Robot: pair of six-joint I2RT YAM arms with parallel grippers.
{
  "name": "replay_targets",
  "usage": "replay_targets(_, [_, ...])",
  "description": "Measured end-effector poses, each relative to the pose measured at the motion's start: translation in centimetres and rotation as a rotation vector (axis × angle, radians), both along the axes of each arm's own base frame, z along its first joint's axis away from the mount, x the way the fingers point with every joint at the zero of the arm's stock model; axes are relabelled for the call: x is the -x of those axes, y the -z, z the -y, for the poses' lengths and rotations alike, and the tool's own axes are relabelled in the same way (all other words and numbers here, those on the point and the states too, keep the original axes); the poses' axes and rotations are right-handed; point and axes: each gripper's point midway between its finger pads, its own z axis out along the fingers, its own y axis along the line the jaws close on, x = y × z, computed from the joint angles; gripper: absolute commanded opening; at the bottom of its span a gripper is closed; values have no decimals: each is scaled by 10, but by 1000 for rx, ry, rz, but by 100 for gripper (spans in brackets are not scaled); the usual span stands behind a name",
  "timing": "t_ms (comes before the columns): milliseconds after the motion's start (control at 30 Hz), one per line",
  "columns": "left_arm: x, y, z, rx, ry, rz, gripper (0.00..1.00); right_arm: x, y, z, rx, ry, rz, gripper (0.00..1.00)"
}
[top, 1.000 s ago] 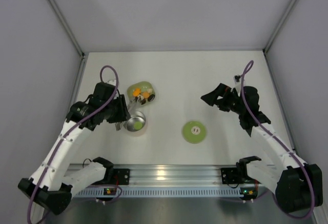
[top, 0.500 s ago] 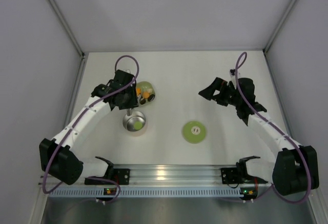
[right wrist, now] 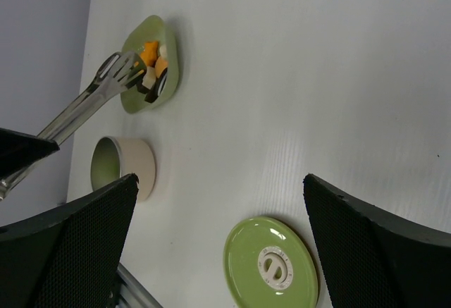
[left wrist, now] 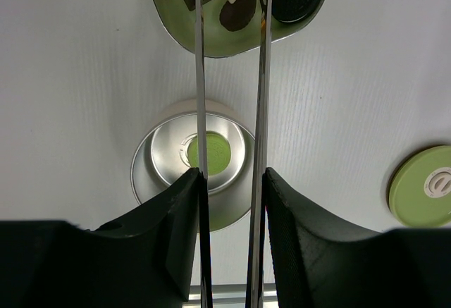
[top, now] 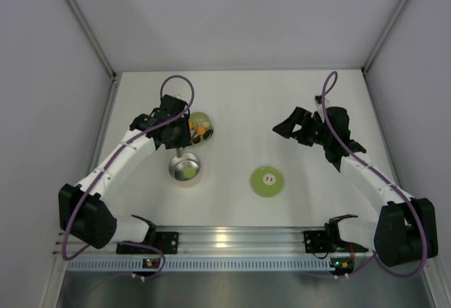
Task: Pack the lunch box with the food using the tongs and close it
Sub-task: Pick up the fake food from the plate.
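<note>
Steel lunch box (left wrist: 151, 174) on the counter (top: 232, 111) holds one green piece (left wrist: 208, 153); other food (right wrist: 151, 65) waits in the dish (left wrist: 169, 22); left gripper (left wrist: 231, 181) clamps the tongs (left wrist: 262, 75) over it; right gripper (right wrist: 220, 181) gapes wide, empty; lid (top: 267, 181) lies well apart, not yet fitted.

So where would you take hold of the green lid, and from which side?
Probably by its rim, from straight above: the lid lies flat on the table, white centre up, apart from the lunch box, so opposite edges are free. The centre looks too low to pinch.
</note>
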Motion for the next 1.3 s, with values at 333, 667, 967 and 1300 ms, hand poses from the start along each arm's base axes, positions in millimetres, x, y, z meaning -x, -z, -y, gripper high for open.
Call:
replay_targets(333, [2, 4, 0, -1, 3, -12, 45, 1, 0, -1, -2, -4, -1, 100])
replay_targets(667, [9, 14, 1, 1, 12, -45, 45, 5, 9, 0, 1, -7, -21, 100])
replay_targets(967, [9, 19, 2, -2, 16, -58, 43, 6, 11, 0, 1, -8, -24, 99])
replay_targets(1300, [4, 23, 4, -3, 17, -59, 26, 4, 19, -2, 2, -15, -50, 100])
